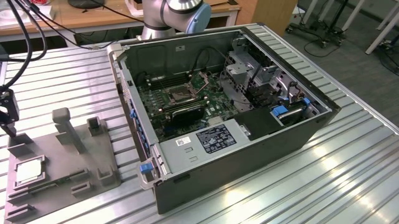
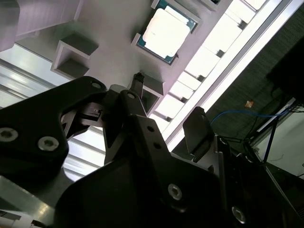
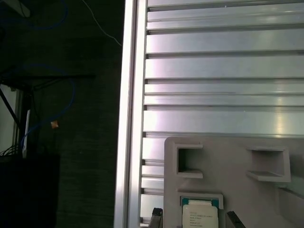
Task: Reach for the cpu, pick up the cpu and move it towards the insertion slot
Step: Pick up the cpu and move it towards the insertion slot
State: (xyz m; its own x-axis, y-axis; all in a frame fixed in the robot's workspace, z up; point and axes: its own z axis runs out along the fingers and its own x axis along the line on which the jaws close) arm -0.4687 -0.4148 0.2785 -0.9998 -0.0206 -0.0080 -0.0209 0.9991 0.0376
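The cpu (image 1: 28, 171), a pale square chip, lies flat in a recess of the grey tray (image 1: 62, 186) at the exterior view's lower left. My gripper (image 1: 7, 127) hangs above the tray's far corner, higher than the cpu and a little beyond it. In the second wrist view the gripper (image 2: 167, 97) is open, nothing between its dark fingers (image 2: 197, 126), and the cpu (image 2: 164, 32) lies ahead of the tips. The first wrist view shows the cpu (image 3: 199, 214) in its frame. The insertion slot (image 1: 177, 95) sits on the green board inside the open computer case.
The open computer case (image 1: 249, 140) lies on the ribbed metal table (image 1: 349, 154). Raised blocks and a tall post (image 1: 67, 128) stand on the tray. Cables (image 1: 25, 42) hang at the upper left. The table's edge (image 3: 128, 118) runs close beside the tray.
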